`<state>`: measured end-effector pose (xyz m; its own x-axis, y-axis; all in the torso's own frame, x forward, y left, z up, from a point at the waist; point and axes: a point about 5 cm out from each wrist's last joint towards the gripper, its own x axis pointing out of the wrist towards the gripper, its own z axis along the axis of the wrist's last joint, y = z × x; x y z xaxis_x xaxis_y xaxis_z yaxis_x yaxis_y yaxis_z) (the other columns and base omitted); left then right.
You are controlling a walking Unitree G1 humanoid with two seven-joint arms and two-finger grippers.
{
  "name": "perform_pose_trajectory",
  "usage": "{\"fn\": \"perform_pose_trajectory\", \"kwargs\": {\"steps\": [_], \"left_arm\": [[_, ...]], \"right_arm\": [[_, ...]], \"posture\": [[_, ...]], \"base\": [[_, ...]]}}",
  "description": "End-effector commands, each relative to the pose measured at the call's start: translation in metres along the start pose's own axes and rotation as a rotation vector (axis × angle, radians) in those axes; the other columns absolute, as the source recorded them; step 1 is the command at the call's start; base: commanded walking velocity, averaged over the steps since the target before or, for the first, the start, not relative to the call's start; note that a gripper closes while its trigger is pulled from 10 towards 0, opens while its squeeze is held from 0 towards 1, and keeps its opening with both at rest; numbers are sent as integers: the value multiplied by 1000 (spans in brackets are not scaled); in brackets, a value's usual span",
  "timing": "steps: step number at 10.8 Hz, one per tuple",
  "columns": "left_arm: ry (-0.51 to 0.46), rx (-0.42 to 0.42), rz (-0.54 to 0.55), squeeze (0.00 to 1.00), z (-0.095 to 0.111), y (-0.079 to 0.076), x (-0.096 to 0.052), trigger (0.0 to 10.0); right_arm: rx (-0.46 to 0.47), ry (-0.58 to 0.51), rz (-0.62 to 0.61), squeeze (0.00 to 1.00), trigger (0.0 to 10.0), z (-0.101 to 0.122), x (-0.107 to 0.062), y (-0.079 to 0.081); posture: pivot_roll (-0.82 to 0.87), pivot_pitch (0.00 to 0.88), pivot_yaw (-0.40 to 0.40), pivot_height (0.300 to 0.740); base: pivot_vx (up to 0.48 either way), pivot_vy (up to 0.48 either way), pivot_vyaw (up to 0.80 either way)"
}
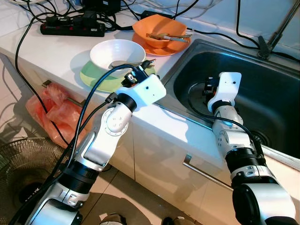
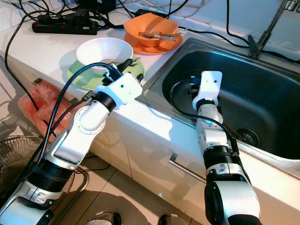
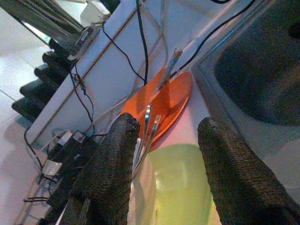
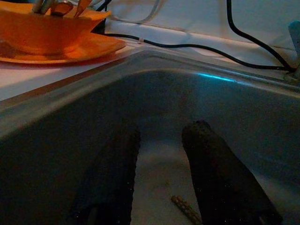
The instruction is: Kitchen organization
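Our left gripper (image 3: 164, 159), fingers spread and empty, hovers over the green plate (image 3: 180, 183); 2 utensils (image 3: 149, 129) point away beyond it. Our right gripper (image 4: 159, 154) gapes empty inside the sink (image 4: 243, 108), perhaps a chopstick (image 4: 186, 209) on the sink floor below.

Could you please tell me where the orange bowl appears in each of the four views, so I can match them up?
Left eye view: orange bowl at top centre, on the counter behind the white bowl.
Right eye view: top centre, slightly further left.
Left wrist view: centre, beyond the left end effector.
Right wrist view: top left corner.
Shared landmark: the sink rim beside it.
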<state>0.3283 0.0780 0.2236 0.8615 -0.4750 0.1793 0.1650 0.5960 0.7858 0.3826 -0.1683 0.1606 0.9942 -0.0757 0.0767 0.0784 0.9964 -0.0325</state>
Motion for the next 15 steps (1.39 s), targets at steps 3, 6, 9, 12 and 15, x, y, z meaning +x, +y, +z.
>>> {"fn": "perform_pose_trajectory", "kwargs": {"steps": [3,6,9,12,15], "left_arm": [[27,76,15,0,-4,0,9,10000],[41,138,25,0,-6,1,19,10000],[33,150,39,0,-5,2,24,7490],[22,149,43,0,-4,1,25,0],[15,148,44,0,-4,1,26,0]], "right_arm": [[13,-3,4,0,10000,-1,-1,1],[14,-6,3,0,10000,0,-1,1],[13,-7,1,0,10000,0,-2,1],[13,-7,1,0,10000,0,-1,2],[15,-8,0,0,10000,0,-2,2]], "posture": [[69,118,-41,740],[61,115,-41,740],[62,114,-41,740],[63,112,-40,740],[64,109,-41,740]], "base": [[0,0,0],[0,0,0],[0,0,0],[0,0,0],[0,0,0]]}}
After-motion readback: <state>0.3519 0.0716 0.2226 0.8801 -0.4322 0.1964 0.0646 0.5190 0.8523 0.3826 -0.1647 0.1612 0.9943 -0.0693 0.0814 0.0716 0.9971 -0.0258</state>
